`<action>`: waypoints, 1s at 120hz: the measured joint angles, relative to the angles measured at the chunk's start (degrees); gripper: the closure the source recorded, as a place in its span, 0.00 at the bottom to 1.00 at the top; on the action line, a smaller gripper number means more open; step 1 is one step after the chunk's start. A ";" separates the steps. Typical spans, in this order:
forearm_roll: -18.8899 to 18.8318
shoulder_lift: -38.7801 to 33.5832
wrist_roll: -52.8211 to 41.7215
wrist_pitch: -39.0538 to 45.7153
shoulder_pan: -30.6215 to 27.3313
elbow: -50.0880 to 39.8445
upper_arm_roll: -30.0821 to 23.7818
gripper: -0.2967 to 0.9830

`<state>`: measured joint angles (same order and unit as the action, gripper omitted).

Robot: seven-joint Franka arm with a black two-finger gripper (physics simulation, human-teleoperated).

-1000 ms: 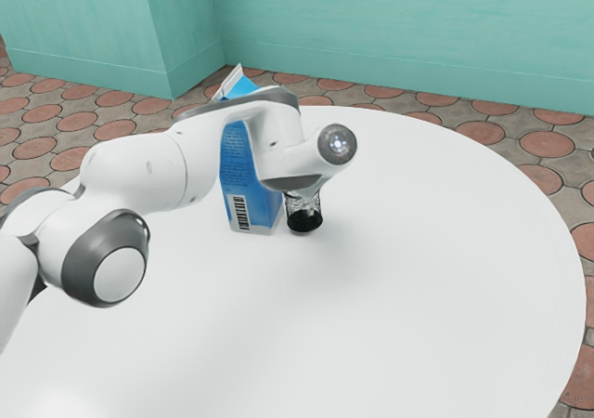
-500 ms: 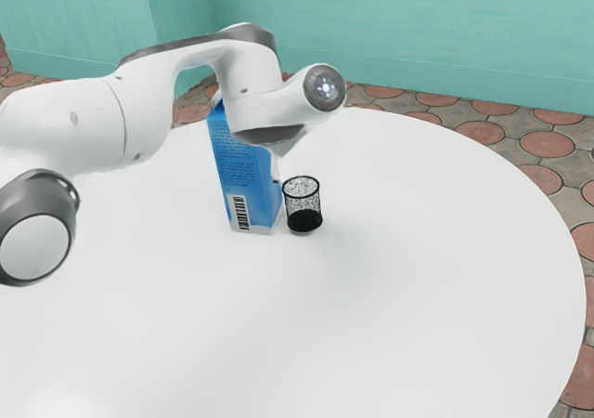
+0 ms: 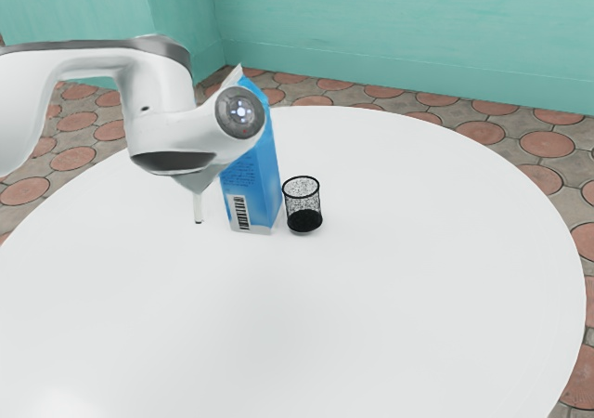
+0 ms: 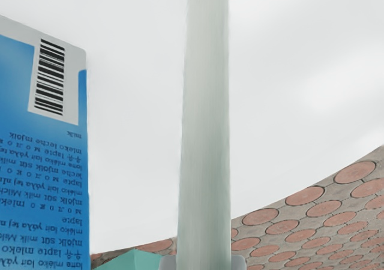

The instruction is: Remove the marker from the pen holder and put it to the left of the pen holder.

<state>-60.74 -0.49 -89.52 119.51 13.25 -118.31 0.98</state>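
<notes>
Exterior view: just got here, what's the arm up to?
The gripper is holding the marker roughly upright, out of the pen holder. Marker and holder are on opposite sides of the blue milk carton. The marker isn't laid down yet; I can't tell whether its tip touches the table.

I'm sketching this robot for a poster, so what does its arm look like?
The arm is glossy white, built of smooth, rounded, tube-like segments. Dark grey trim runs along its upper edge and under the wrist, and a round grey cap carries a small bright light.
</notes>
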 joint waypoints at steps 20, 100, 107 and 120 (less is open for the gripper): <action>6.08 -1.48 2.84 0.69 -4.13 -3.78 2.63 0.85; 45.63 8.84 -1.86 4.24 -19.76 -1.11 2.18 0.43; 45.99 8.07 -2.09 2.23 -18.56 2.33 1.04 0.38; 50.99 -0.37 2.61 -7.95 -12.85 17.11 1.50 0.32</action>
<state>-9.75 -0.85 -86.91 111.56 0.40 -101.19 2.47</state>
